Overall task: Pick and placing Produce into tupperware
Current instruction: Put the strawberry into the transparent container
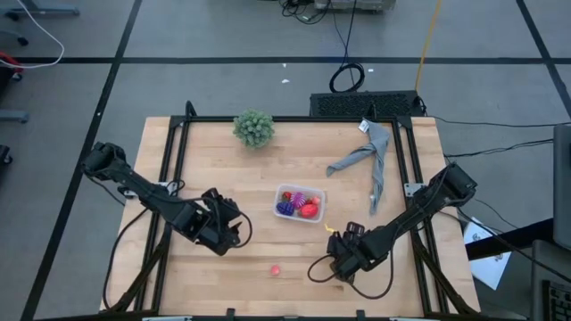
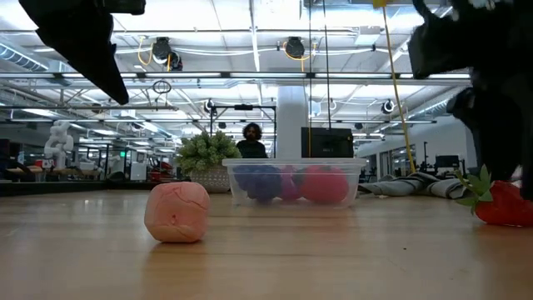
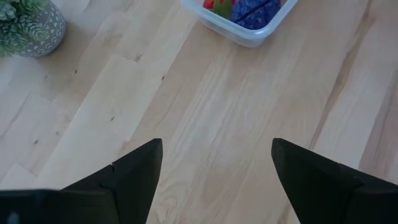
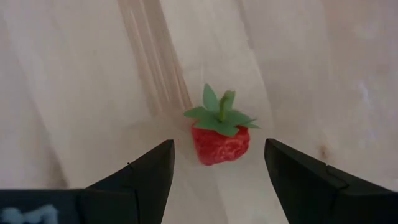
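The clear tupperware [image 1: 299,204] stands mid-table and holds a red piece, a magenta piece and a dark purple cluster; it also shows in the low view [image 2: 296,182]. A pink fruit [image 1: 276,268] lies on the table near the front edge and looks large in the low view [image 2: 176,212]. A red strawberry with green leaves [image 4: 219,138] lies on the table, right of the tupperware's near corner [image 1: 329,230]. My right gripper [image 4: 217,146] is open above it, one finger on either side, touching nothing. My left gripper [image 1: 223,234] is open and empty, left of the tupperware.
A green bushy plant in a pot [image 1: 254,128] stands at the far edge. A grey cloth [image 1: 368,160] lies at the far right. Black frame rails [image 1: 178,152] run along the table's sides. A person [image 2: 251,140] shows far behind the table.
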Motion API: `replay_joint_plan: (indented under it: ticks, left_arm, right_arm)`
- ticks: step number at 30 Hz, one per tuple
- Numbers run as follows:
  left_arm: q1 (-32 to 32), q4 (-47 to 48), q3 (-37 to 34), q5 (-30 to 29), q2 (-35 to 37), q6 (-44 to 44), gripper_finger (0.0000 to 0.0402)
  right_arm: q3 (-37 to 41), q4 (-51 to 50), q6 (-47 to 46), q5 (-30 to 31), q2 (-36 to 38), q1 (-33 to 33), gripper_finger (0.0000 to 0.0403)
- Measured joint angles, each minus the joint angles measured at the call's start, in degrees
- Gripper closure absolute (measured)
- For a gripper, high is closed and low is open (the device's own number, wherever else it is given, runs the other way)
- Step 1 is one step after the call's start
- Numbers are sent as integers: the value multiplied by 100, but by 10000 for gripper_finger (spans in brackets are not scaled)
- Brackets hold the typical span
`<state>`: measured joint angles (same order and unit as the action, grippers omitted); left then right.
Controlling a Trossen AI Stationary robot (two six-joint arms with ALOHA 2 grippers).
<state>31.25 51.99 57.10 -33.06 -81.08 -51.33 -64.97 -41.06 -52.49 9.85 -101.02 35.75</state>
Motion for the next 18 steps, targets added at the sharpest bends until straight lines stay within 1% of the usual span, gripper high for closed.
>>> replay_joint_plan:
  ticks: [6, 10, 18]
  left_arm:
    - [158, -122, 0, -4, 0, 15, 94]
    - [256, -308, 0, -7, 0, 97, 94]
    - [301, -306, 0, -54, 0, 143, 94]
  right_arm:
    - [6, 45, 6, -176, -320, 0, 161]
    - [4, 99, 31, -180, -330, -13, 161]
    - [4, 105, 215, -178, -330, -58, 161]
